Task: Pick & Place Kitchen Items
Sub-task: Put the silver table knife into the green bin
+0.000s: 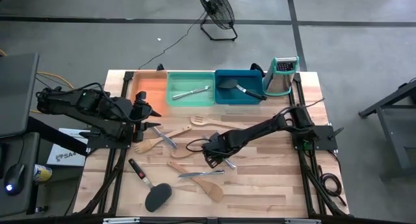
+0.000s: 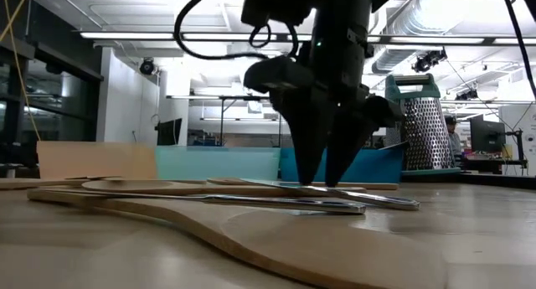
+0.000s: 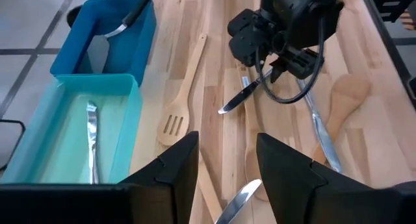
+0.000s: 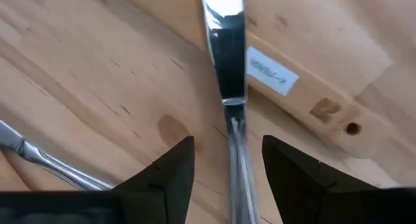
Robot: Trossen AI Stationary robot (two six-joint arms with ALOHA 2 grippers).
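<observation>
My right gripper (image 1: 214, 158) is low over the middle of the table, open, fingers pointing down. In the right wrist view its fingers stand on either side of a silver table knife (image 4: 227, 87) without touching it. The knife lies flat, its blade crossing a pale wooden handle (image 4: 305, 87) that carries a small label. The low view shows the fingertips (image 2: 311, 176) down at the level of the knife (image 2: 385, 199). My left gripper (image 1: 156, 123) is open at the table's left, above a wooden spoon and another silver knife (image 3: 240, 201), touching nothing.
Wooden spatulas (image 1: 207, 186), a slotted wooden turner (image 1: 208, 122), a wooden fork (image 1: 151, 145), silver cutlery (image 1: 201, 174) and a black turner (image 1: 155, 195) lie scattered. At the far edge stand orange (image 1: 148, 87), green (image 1: 190, 102) and blue (image 1: 239, 99) trays and a grater (image 1: 281, 74).
</observation>
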